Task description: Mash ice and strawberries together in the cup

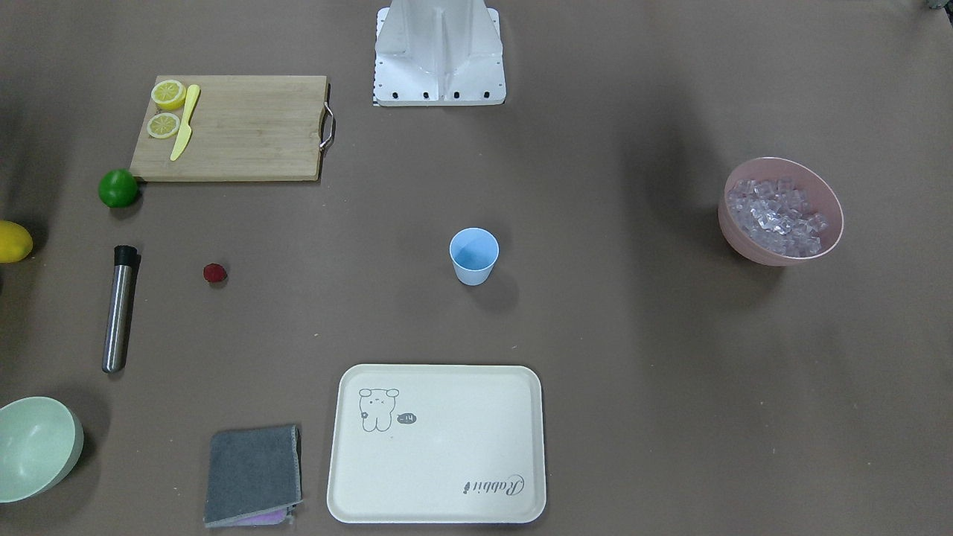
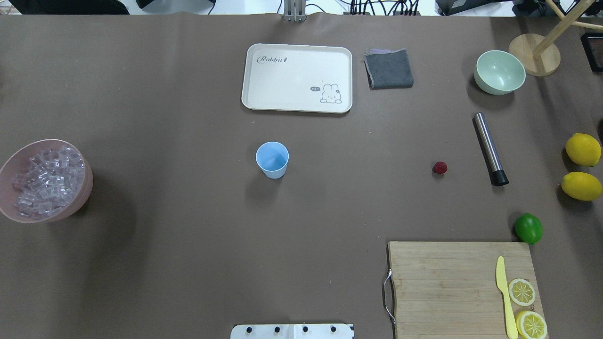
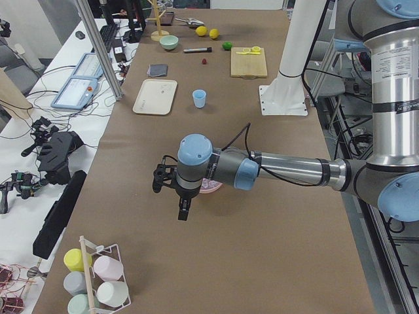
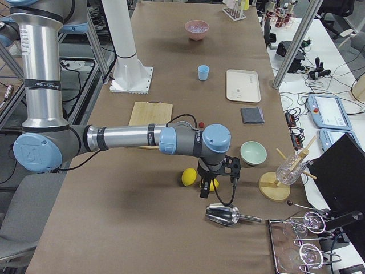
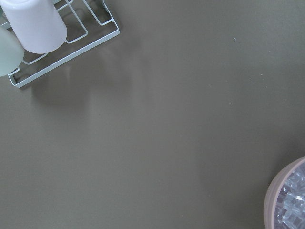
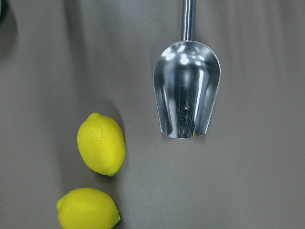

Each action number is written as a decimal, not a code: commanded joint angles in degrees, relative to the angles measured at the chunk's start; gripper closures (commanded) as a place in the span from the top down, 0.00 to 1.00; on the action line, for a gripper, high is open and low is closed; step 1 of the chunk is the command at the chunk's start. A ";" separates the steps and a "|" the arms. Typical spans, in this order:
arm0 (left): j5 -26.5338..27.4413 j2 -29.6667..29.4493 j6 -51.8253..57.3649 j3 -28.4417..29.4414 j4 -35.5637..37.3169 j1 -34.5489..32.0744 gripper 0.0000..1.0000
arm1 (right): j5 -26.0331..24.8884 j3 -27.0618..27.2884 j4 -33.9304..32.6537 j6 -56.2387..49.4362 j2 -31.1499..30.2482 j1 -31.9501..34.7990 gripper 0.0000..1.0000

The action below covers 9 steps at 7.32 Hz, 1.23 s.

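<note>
The light-blue cup (image 1: pixel 473 255) stands upright and empty at the table's middle; it also shows in the overhead view (image 2: pixel 272 159). The ice (image 1: pixel 778 216) fills a pink bowl (image 2: pixel 9 165) at the table's left end. The strawberry (image 1: pixel 214 273) lies on the table on the right half, also in the overhead view (image 2: pixel 439 167). My left gripper (image 3: pixel 178 203) hangs beyond the pink bowl, outside the overhead view; I cannot tell if it is open. My right gripper (image 4: pixel 214 177) hangs over two lemons (image 6: pixel 101 143) beside a metal scoop (image 6: pixel 187 90); I cannot tell its state.
A steel muddler (image 2: pixel 490 148) lies next to the strawberry. A cream tray (image 1: pixel 521 447), grey cloth (image 1: pixel 253 473) and pale green bowl (image 1: pixel 33 447) sit on the far side. A cutting board (image 1: pixel 253 126) holds lemon halves and a knife, with a lime (image 1: pixel 118 187) beside it.
</note>
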 commanded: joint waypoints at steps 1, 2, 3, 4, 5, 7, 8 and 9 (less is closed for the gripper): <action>0.36 0.85 0.11 0.58 -1.53 0.01 0.98 | 0.36 -0.05 0.00 0.00 0.77 0.00 1.00; -0.15 2.25 -0.33 3.89 -3.81 0.01 0.98 | 0.54 0.13 0.00 -0.01 -0.01 0.00 1.00; -0.25 2.79 -0.42 4.45 -6.27 -0.25 0.98 | 1.41 1.08 -0.09 -0.01 -0.19 0.17 1.00; -0.25 3.75 -0.59 3.85 -6.73 -0.25 0.98 | 1.42 1.35 -0.09 -0.01 -0.19 0.26 1.00; -0.86 3.67 -0.59 3.40 -6.65 -0.25 0.98 | 0.99 1.62 -0.09 -0.01 -0.72 0.17 1.00; -0.69 1.66 -0.77 3.93 -5.94 -0.25 0.98 | 0.81 1.53 -0.09 0.08 -0.20 0.17 1.00; -0.86 1.56 -0.86 3.75 -5.68 -0.25 0.98 | 0.81 1.36 -0.09 0.08 0.15 0.17 1.00; -1.04 2.43 -0.68 3.14 -6.55 -0.34 0.98 | 0.81 1.62 -0.09 0.08 -0.02 0.17 1.00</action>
